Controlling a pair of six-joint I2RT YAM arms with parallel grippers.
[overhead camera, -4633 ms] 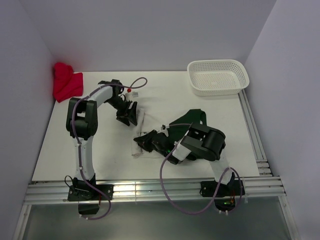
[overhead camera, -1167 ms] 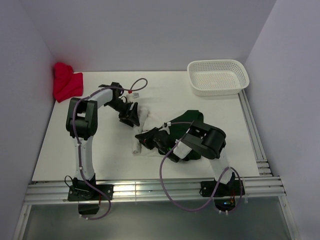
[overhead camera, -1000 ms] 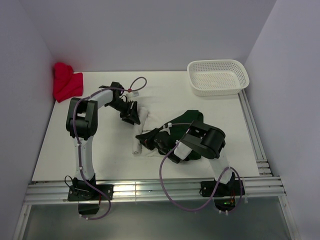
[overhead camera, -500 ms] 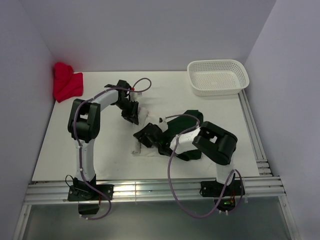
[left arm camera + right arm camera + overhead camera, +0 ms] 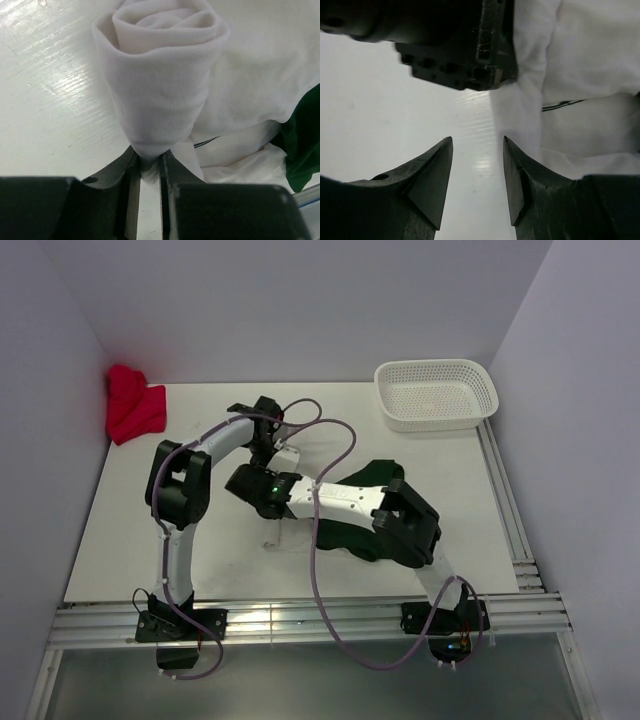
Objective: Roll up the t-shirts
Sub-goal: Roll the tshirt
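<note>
the left arm (image 5: 215,438) rises from its base at the near edge, bends at a black elbow over the left half of the white table (image 5: 150,530), and reaches forward and to the right with its wrist turned down. the left gripper (image 5: 149,170) is clamped on the lower end of a tight roll of the white cloth t-shirt (image 5: 160,75); the two fingers stand close together with the fabric pinched between them, and the spiral of layers shows at the roll's far end. the unrolled rest of this shirt lies flat on the table to the right of the roll, a thin dark printed line crossing it.

the right arm (image 5: 345,498) folds at its elbow above the dark green cloth t-shirt (image 5: 372,476) and stretches its forearm low across to the left. the right gripper (image 5: 477,175) hovers over bare table with its fingers apart and nothing between them, just beside the white shirt's edge and near the left gripper's black body.

the green shirt lies crumpled at mid-table, touching the white one. a bright red cloth bundle (image 5: 133,405) sits in the far left corner, a white perforated plastic basket (image 5: 480,390) at the far right.
</note>
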